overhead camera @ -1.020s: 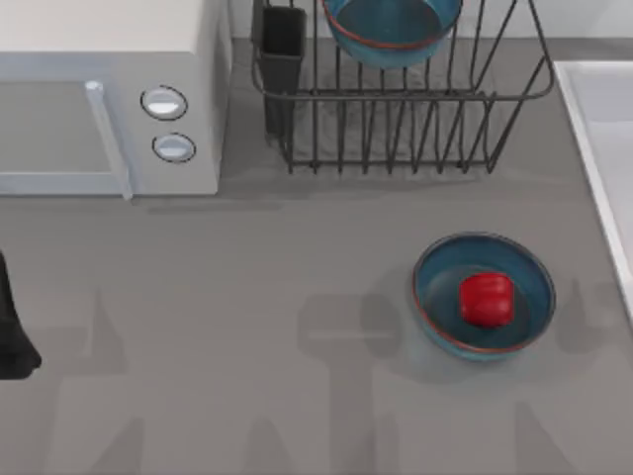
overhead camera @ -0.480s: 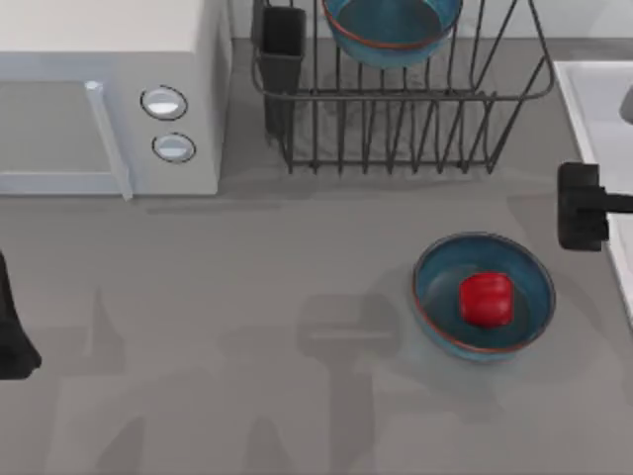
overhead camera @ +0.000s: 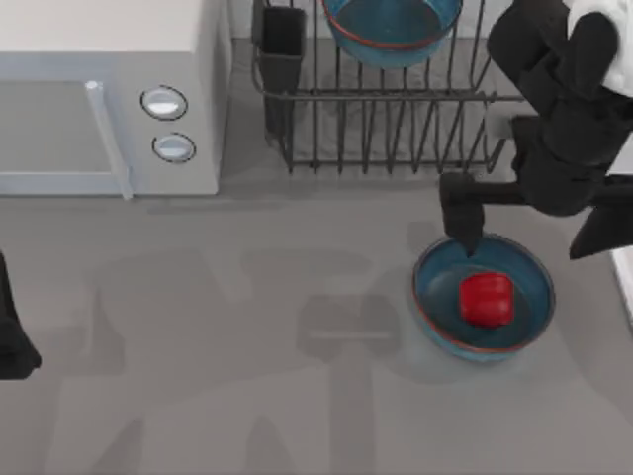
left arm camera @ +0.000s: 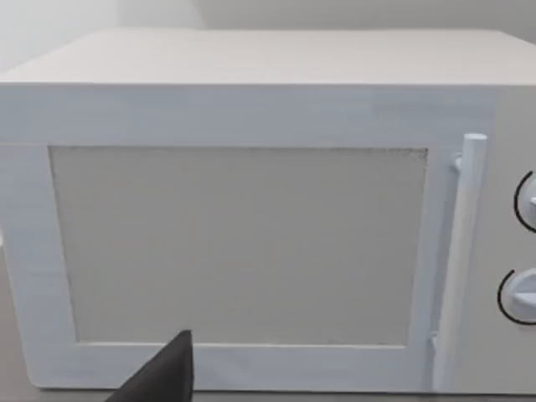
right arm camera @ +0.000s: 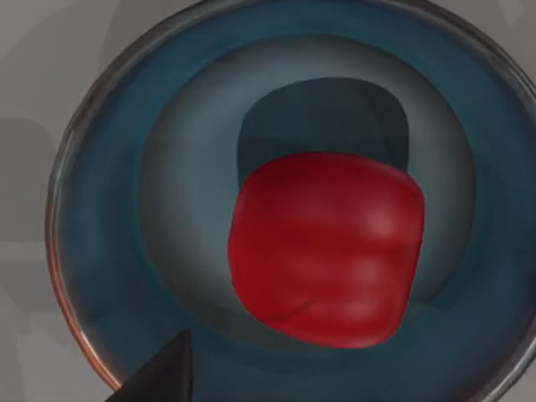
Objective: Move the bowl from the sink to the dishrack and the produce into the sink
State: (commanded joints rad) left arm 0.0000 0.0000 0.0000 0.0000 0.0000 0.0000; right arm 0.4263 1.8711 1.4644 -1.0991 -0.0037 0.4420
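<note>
Left hand [overhead camera: 12, 336]: parked at the surface's left edge, near side, in front of the microwave; a dark fingertip [left arm camera: 163, 373] showed in the left wrist view, and whether the fingers were apart or together could not be told.
Surface [overhead camera: 247, 327]: grey, carrying every item.
Bowl on the surface [overhead camera: 484, 295]: deep blue with a thin rust-brown rim, standing upright at the near right, just beside the sink's edge but outside it.
Produce [overhead camera: 487, 299]: small glossy red blocky fruit, resting inside that bowl a little off its middle; the right wrist view looked straight down on it [right arm camera: 327, 247].
Right hand [overhead camera: 539, 233]: held above the far side of that bowl, released and spread wide, one fingertip [overhead camera: 463, 223] over the bowl's far-left rim, the other toward the sink; nothing was grasped.
Sink [overhead camera: 625, 267]: white-rimmed basin along the right edge, largely covered by the right arm.
Microwave [overhead camera: 99, 99]: white, two round knobs, far left.
Dishrack [overhead camera: 396, 109]: dark wire rack at the far middle, a black utensil cup [overhead camera: 283, 45] at its left corner.
Bowl in the dishrack [overhead camera: 391, 25]: a second blue bowl like the first, sitting among the bars at the far edge.
</note>
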